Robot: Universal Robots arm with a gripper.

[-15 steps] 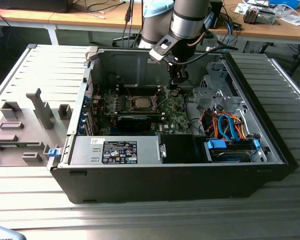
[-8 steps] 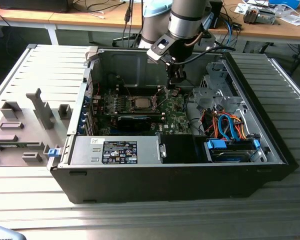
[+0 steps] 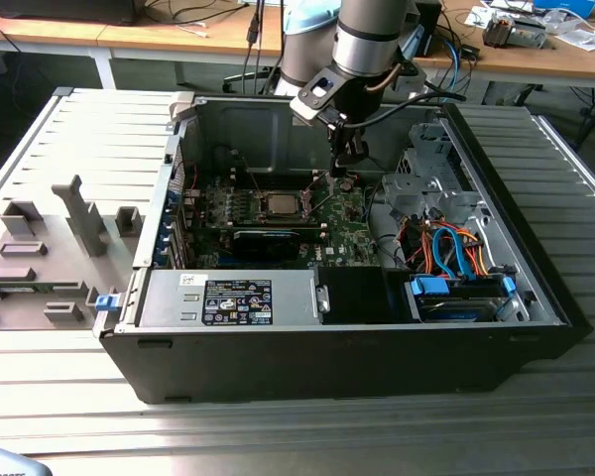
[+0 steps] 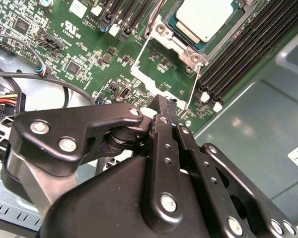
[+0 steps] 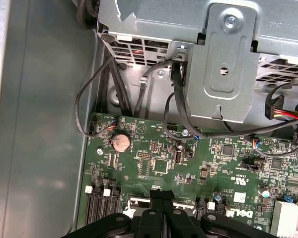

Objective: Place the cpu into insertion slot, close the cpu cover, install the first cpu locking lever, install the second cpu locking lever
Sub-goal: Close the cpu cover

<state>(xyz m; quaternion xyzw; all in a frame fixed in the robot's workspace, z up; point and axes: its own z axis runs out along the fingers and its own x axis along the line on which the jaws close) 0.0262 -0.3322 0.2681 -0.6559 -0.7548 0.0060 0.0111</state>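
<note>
The cpu [image 4: 206,17] lies flat in the insertion slot [image 4: 161,30] on the green motherboard; in the exterior view the cpu [image 3: 278,204] sits at the board's middle. The cpu cover [image 4: 148,83] appears raised off the slot, a thin silvery frame with the board visible through its window. My gripper [image 4: 161,106] is shut, fingertips together right at the cover's free edge; I cannot tell whether they touch it. In the first wrist view the gripper [image 5: 161,194] points down at the silvery edge of the cover [image 5: 131,201]. My gripper [image 3: 345,174] hangs to the exterior view's right of the cpu.
Black memory slots [image 4: 248,49] run beside the socket. A metal drive cage [image 5: 223,64] with black cables [image 5: 179,99] stands to the exterior view's right of the gripper. A long black card [image 3: 268,241], the power supply [image 3: 233,297] and blue and orange cables [image 3: 456,258] fill the case.
</note>
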